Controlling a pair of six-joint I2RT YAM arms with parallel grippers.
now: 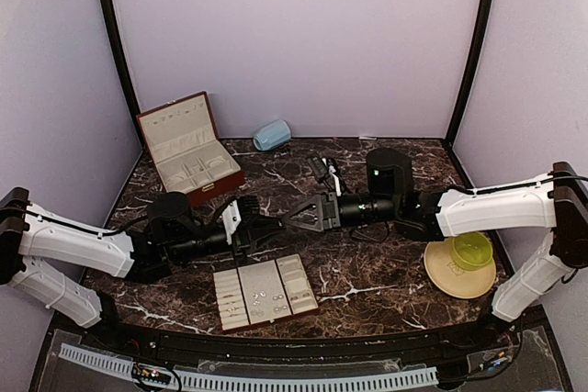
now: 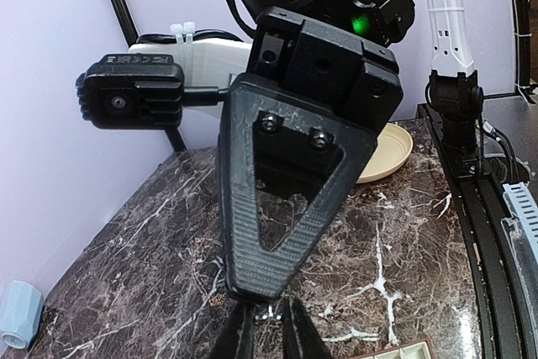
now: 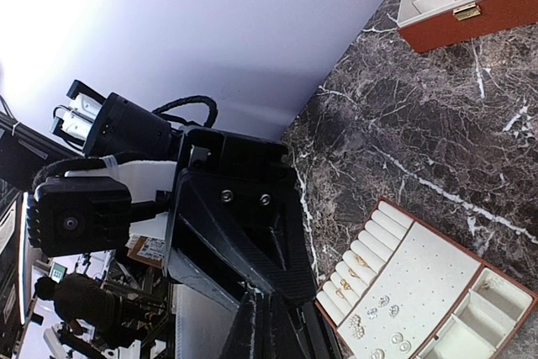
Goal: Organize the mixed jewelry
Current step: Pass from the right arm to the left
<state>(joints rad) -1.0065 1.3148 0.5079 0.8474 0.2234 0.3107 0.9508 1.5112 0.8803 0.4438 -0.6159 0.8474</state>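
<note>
My two grippers meet tip to tip over the middle of the marble. My right gripper [image 1: 287,220] [image 2: 261,287] [image 3: 269,317] is shut, and a tiny silvery earring [image 2: 268,314] hangs by its post from its tip. My left gripper [image 1: 274,227] [image 2: 269,325] has closed in on that earring, one finger against each side. The cream-lined tray [image 1: 262,273] [image 3: 437,266] sits near the front; gold rings [image 3: 357,262] sit on its rolls and several earrings [image 3: 382,304] on its flat panel.
An open red-brown box [image 1: 188,149] [image 3: 471,6] stands at the back left. A pale blue object [image 1: 272,135] lies against the back wall. A yellow-green bowl [image 1: 470,250] rests on a tan plate [image 1: 450,282] at the right. Purple walls close in on three sides.
</note>
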